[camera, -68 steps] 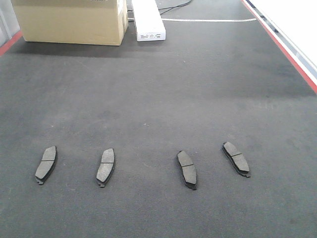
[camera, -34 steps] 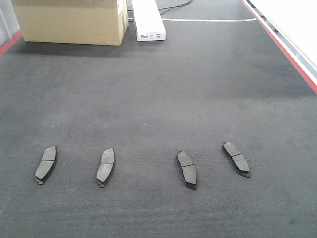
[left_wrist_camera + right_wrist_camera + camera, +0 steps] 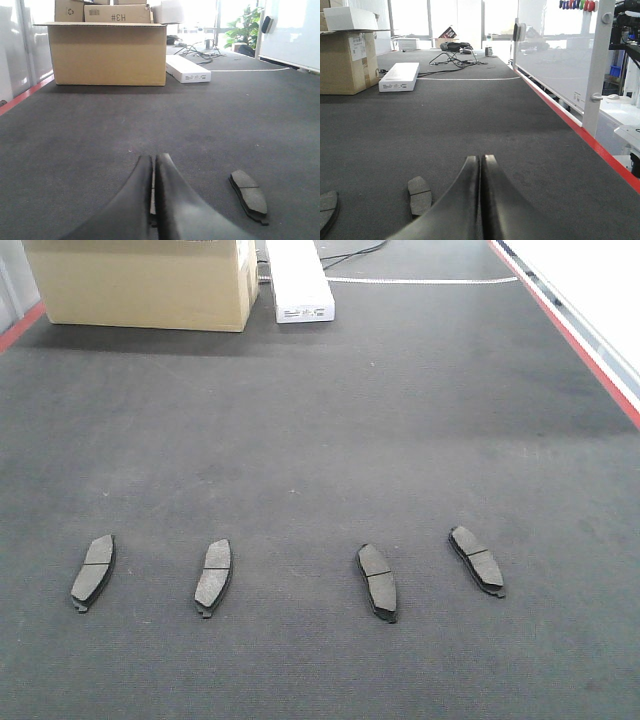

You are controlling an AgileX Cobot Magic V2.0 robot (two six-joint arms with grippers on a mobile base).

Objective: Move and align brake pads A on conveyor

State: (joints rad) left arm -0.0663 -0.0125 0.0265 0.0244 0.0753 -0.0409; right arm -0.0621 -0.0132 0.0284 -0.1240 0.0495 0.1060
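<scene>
Four brake pads A (image 3: 93, 571) (image 3: 213, 577) (image 3: 377, 581) (image 3: 477, 559) lie in a loose row near the conveyor's (image 3: 330, 420) near edge — each skewed differently. Both claws, the left gripper (image 3: 153, 172) and right gripper (image 3: 481, 172), sit pressed together, empty, low over the belt.

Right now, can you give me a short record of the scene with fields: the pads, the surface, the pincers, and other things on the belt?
pads: four brake pads lying flat in a rough row, apart from each other: far-left pad, second pad, third pad, far-right pad
alignment: not parallel; left two lean one way, right two the other
surface: conveyor, dark belt, red edge strips
left pincer: shut, holds nothing
right pincer: shut, holds nothing
other: cardboard box and white box at far end
</scene>
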